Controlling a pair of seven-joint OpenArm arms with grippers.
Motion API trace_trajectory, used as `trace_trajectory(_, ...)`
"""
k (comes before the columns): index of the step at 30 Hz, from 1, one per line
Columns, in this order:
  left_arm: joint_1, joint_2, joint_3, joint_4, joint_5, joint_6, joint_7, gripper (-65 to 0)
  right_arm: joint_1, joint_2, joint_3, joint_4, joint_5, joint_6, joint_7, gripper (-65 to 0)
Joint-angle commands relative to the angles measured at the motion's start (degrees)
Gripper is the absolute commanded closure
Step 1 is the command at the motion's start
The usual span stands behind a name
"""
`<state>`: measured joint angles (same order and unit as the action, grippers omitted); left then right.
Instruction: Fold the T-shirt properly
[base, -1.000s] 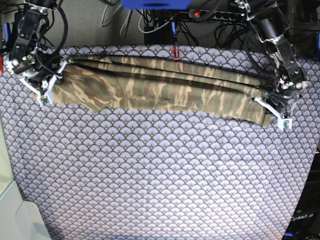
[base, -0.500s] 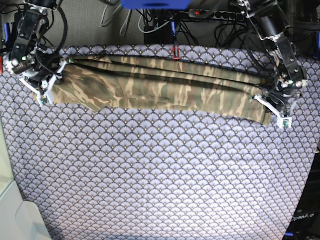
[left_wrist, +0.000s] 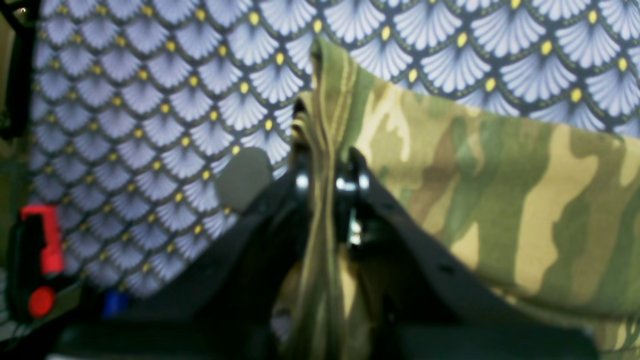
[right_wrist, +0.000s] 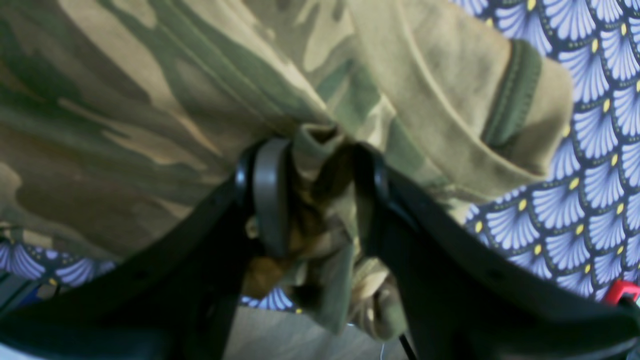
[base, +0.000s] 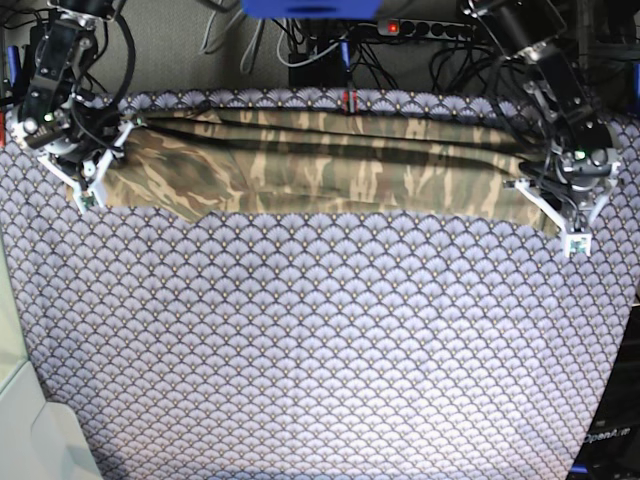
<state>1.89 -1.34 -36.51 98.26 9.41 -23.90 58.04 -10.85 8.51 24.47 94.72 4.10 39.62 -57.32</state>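
Table (base: 320, 380) is covered edge to edge in a purple-grey fan-scale cloth (base: 300, 330); cables and a power strip (base: 420, 28) sit behind its far edge. The T-shirt (base: 330, 165) lies along the far edge as a long, narrow camouflage band, stretched from the far-left corner to the far-right corner. Left tool (left_wrist: 327, 182), at the far-right corner in the base view, is clamped tight on a thin gathered hem of the shirt. Right tool (right_wrist: 315, 180), at the far-left corner, grips a thicker bunch of fabric, jaws held partway apart by the wad. Change over the last second: the left tool has risen straight up, and the shirt's right end has come up with it, so the lower edge of the band now runs straighter and tauter than before. The right tool has stayed where it was. Judgement: the band is being tensioned to take out slack before the next fold; further pull risks the thin hem slipping out.
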Motion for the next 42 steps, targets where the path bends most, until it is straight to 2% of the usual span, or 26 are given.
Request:
trace_trajectory(1,-0.8,0.2,0.1,2.4,0.5,0.4,-0.2,-0.7,-0.3,-0.4,-0.5,-0.5,-0.3,0.4,-1.4,-22.5)
trace_trajectory(4,-0.8,1.9,1.3,6.5,0.5,0.4,2.0,-0.7,-0.3,-0.4,-0.5,-0.5,-0.3,0.4,-1.4,-22.5)
trace_trajectory(8,0.3,4.1,6.8,10.2,0.8,0.6,4.8,-0.7,-0.3,-0.4,-0.6,-0.5,-0.3,0.4,-1.4,-22.5)
trace_trajectory(18,0.6,10.3,15.4,11.3,1.0,0.8,5.3,-0.6,-0.3,-0.4,-1.7,-0.5,-0.3,0.4,-1.4,-22.5)
trace_trajectory(27,2.5,10.3,25.7,11.2,0.9,0.8,5.3,-0.6,-0.2,-0.4,-1.7,-0.5,-0.4,0.4,-1.4,-22.5)
trace_trajectory(38,3.6,10.3,32.6,11.2,0.9,0.9,5.2,-0.6,-0.2,-0.4,-1.7,-0.5,-0.4,0.4,-1.4,-22.5)
trace_trajectory(42,3.6,10.3,37.1,11.2,0.9,0.9,5.2,-0.6,-0.1,-0.4,-1.7,-0.5,-0.4,0.4,-1.4,-22.5)
